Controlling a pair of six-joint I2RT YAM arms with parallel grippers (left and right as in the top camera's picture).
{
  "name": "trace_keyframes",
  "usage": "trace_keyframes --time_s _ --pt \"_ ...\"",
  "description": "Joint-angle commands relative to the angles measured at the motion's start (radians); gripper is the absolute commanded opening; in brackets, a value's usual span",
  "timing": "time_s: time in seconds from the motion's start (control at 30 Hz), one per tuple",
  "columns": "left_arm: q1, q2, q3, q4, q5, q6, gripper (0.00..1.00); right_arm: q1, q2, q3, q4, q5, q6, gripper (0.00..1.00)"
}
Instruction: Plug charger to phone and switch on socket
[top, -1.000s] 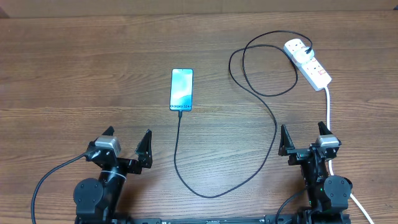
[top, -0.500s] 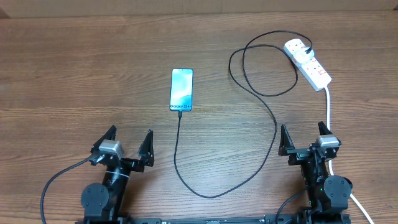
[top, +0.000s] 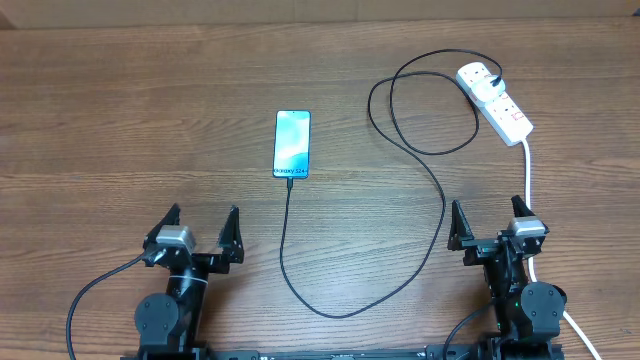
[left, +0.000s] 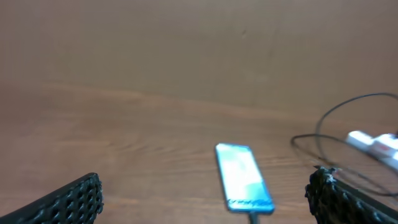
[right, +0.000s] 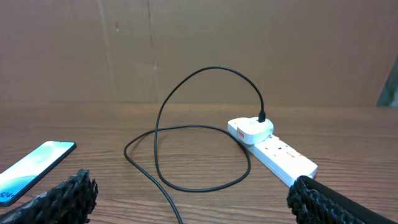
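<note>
Left gripper: fingers spread wide, empty, at the near table edge. Phone lies flat at centre, screen up. Charger tip is at its near short edge and the cable loops right to the socket, far right. I can't read the switches. Right gripper: also wide apart, empty.

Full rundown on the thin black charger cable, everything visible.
The thin black charger cable looks like matte rubber and lies slack on the wooden table. Its small tip meets the near short edge of the slim blue-screened phone, seemingly inserted. From there it sweeps toward the robot, curves back, forms one crossing loop, and ends in a white plug block seated in the white power strip. Nothing grips it.
</note>
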Motion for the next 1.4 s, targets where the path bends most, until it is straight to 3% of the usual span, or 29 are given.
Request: trace_keyframes --time_s 0.0,0.47,1.37 --pt "0.01 -0.014 -0.007 -0.042 -0.096 -0.006 1.0 0.005 -0.01 -0.01 0.006 0.003 0.003 1.0" --pt "0.01 -0.014 -0.007 -0.049 -0.104 0.206 1.0 0.005 -0.01 -0.01 0.006 0.003 0.003 1.0" --pt "0.01 -0.013 -0.007 -0.049 -0.089 0.208 1.0 0.005 -0.01 -0.01 0.006 0.003 0.003 1.0"
